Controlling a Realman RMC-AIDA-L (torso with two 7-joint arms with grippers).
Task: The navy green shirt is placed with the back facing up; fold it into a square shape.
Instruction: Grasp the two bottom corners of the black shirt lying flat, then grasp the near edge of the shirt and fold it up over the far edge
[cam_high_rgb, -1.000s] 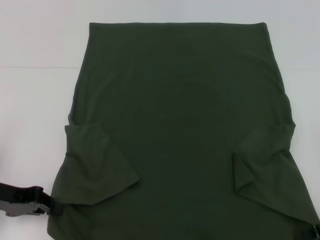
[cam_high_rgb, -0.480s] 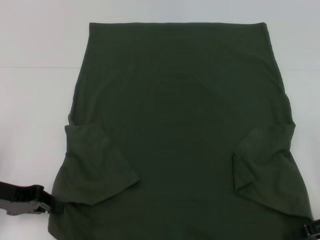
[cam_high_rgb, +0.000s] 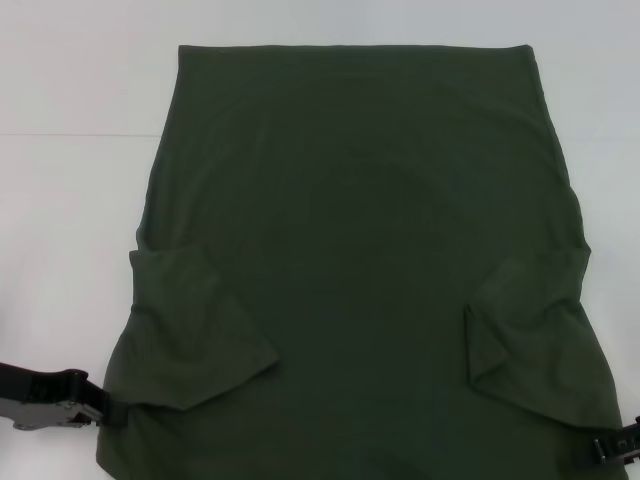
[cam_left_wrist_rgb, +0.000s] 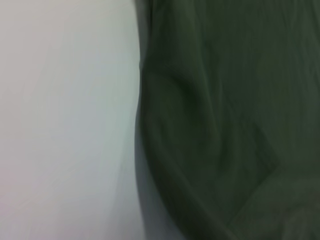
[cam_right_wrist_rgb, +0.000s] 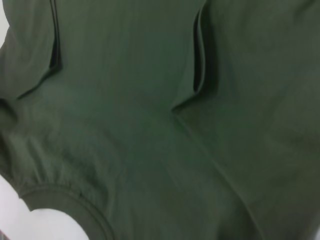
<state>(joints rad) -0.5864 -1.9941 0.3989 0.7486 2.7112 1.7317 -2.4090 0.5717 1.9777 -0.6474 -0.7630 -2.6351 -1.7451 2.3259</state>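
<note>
The navy green shirt (cam_high_rgb: 350, 250) lies flat on the white table, plain side up. Both short sleeves are folded inward, the left sleeve (cam_high_rgb: 190, 330) and the right sleeve (cam_high_rgb: 525, 330). My left gripper (cam_high_rgb: 108, 412) sits at the shirt's near-left edge, touching the cloth just below the left sleeve. At the near-right edge my right gripper (cam_high_rgb: 602, 450) shows only as a dark tip against the fabric. The left wrist view holds the shirt's side edge (cam_left_wrist_rgb: 150, 125) beside bare table. The right wrist view is filled with the shirt (cam_right_wrist_rgb: 150, 125), showing both sleeve folds and the ribbed collar (cam_right_wrist_rgb: 65, 200).
The white table (cam_high_rgb: 70, 200) surrounds the shirt on the left, right and far sides. The shirt's hem (cam_high_rgb: 350, 48) lies straight at the far end.
My right gripper has come up and inward from the bottom-right corner to the shirt's edge. The left gripper has not moved, but the shirt's near-right edge has shifted slightly inward.
</note>
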